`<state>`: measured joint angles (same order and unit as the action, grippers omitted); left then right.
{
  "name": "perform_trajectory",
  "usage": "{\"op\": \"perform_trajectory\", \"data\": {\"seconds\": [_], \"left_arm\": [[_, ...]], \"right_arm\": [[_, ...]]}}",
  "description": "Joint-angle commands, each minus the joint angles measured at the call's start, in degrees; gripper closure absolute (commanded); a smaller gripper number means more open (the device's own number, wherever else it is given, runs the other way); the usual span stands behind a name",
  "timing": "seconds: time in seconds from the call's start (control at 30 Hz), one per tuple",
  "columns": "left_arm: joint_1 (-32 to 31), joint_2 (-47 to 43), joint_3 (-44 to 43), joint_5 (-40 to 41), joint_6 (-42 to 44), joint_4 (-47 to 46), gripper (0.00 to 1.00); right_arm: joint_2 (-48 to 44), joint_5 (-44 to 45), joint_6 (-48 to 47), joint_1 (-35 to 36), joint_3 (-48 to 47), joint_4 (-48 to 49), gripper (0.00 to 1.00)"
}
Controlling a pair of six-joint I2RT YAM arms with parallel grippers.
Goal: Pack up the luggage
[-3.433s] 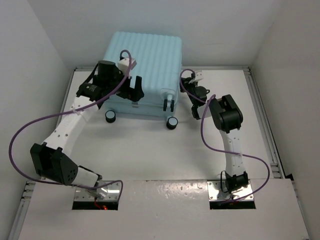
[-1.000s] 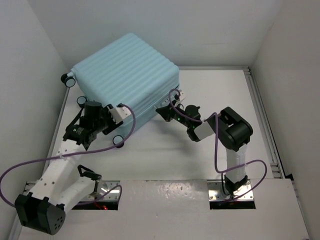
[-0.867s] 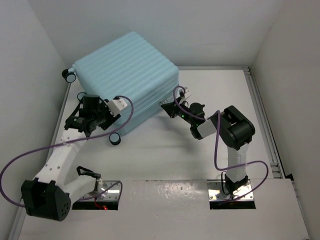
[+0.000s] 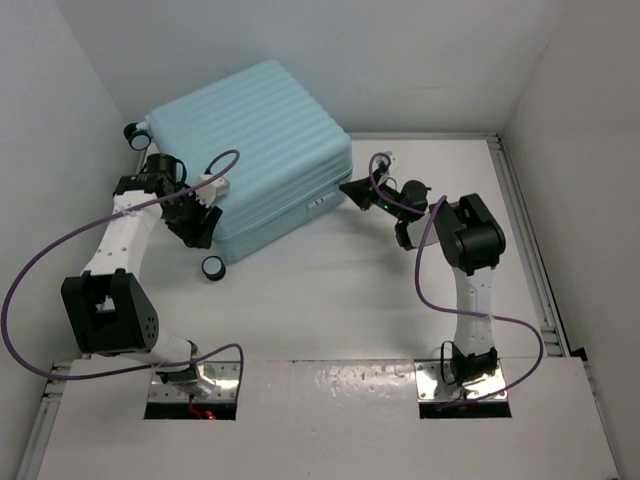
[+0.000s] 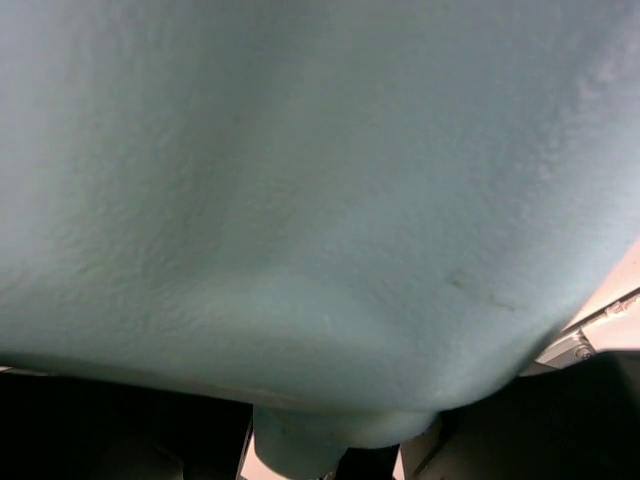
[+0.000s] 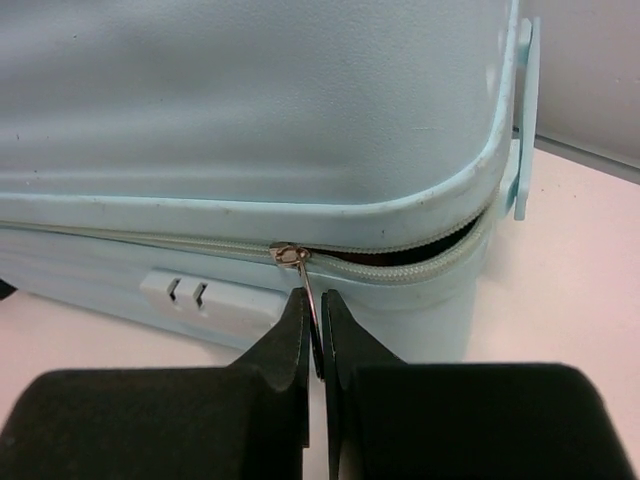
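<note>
My right gripper (image 6: 313, 305) is pinched shut on the zipper pull (image 6: 297, 268), now farther round the luggage (image 4: 255, 135), which has swung to the table's (image 4: 320, 300) back left. The zip ahead gapes: closing isn't done. My left gripper (image 4: 197, 215) braces its side, opening unclear.

It looks like a robotics lab test cell: plain white panel walls (image 4: 80, 90) box in a white tabletop (image 4: 330, 310) at nine, twelve and three o'clock. At six o'clock, white-and-black jointed robot arms (image 4: 120, 235) trailing purple cables (image 4: 25, 290) are bolted to bare metal plates (image 4: 225, 380). A grey metal rail (image 4: 530, 260) edges three o'clock.
</note>
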<state>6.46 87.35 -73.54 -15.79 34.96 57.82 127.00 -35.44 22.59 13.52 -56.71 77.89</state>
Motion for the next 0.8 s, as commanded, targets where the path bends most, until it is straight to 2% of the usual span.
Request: {"op": "perform_trajectory", "data": {"seconds": [0.0, 0.17, 0.3, 0.63, 0.77], "left_arm": [[6.1, 16.4, 1.6, 27.0, -13.0, -36.0, 1.0], [6.1, 16.4, 2.2, 27.0, -13.0, -36.6, 1.0], [6.1, 15.0, 4.2, 26.4, -11.8, -37.6, 1.0], [6.7, 14.3, 6.9, 29.3, -10.7, -40.0, 1.0], [7.3, 15.6, 6.2, 29.9, -10.7, -40.6, 1.0]], "right_arm": [[-2.4, 20.9, -4.7, -9.2, 1.1, 15.1, 1.0], [-5.6, 18.1, -3.6, -10.3, 5.1, 15.3, 1.0], [-5.1, 17.2, -4.7, -11.7, 3.5, 15.1, 1.0], [7.1, 24.2, -11.7, -12.0, -14.3, 12.7, 1.0], [10.9, 24.3, -11.4, -12.3, -22.4, 12.3, 1.0]]}}
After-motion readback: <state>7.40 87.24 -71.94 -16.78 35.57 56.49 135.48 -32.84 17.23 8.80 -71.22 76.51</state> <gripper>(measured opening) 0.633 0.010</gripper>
